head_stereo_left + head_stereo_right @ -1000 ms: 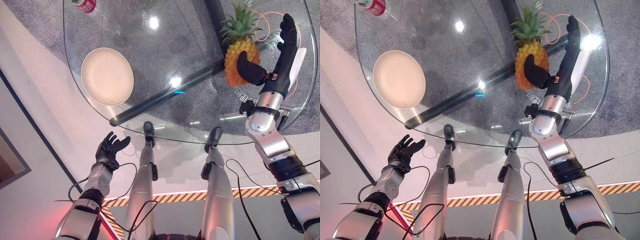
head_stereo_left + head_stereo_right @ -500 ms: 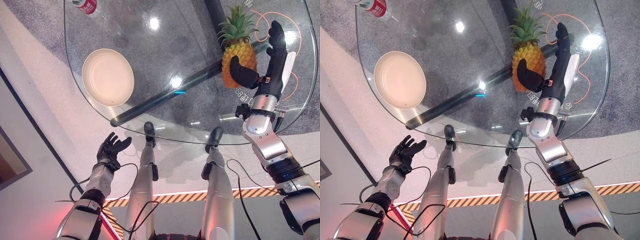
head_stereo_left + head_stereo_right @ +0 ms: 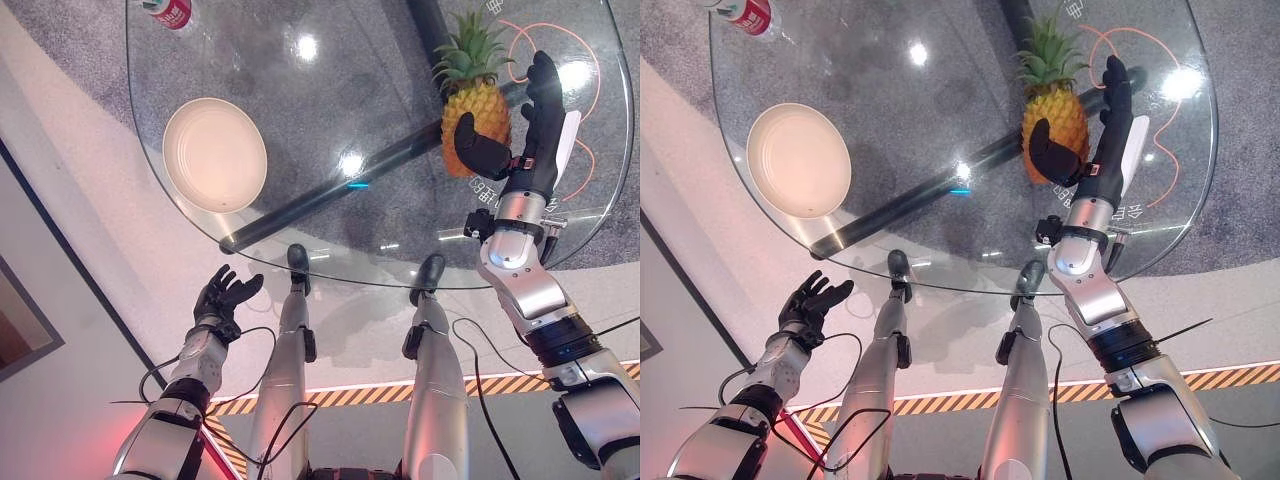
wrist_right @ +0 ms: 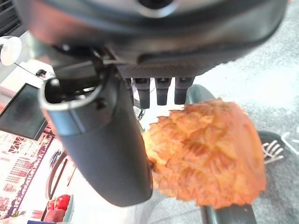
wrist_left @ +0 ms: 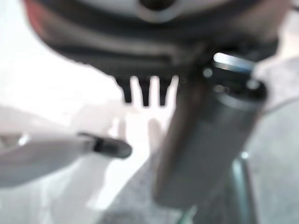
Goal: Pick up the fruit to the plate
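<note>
- A round, clear glass surface (image 3: 330, 120) is seen from above, with a grey speckled floor and a dark bar showing through it.
- A yellow-orange pineapple with a green leafy crown (image 3: 472, 100) lies on its side on the right part of the surface, well apart from the plate.
- A round, cream-coloured, shallow plate (image 3: 214, 153) lies on the left part of the surface, near its edge, with nothing on it.
- A bottle with a red label (image 3: 168, 10) is seen at the far left edge of the surface, beyond the plate.
- The dark right hand (image 3: 520, 140) is raised at the pineapple's right side; its thumb (image 3: 476, 150) lies against the lower front of the fruit, and its fingers (image 3: 545, 85) are stretched straight up beside the fruit, so the hand is spread and not closed round it.
- In the right wrist view the pineapple's scaly body (image 4: 205, 158) is seen just past the straight fingertips and beside the thumb; whether the fingers touch the fruit cannot be told.
- The dark left hand (image 3: 224, 296) is held low, off the near-left edge of the surface and below its level, with fingers spread and relaxed and nothing in it.
- An orange cable (image 3: 545, 45) is seen in loops through the glass behind the pineapple.
</note>
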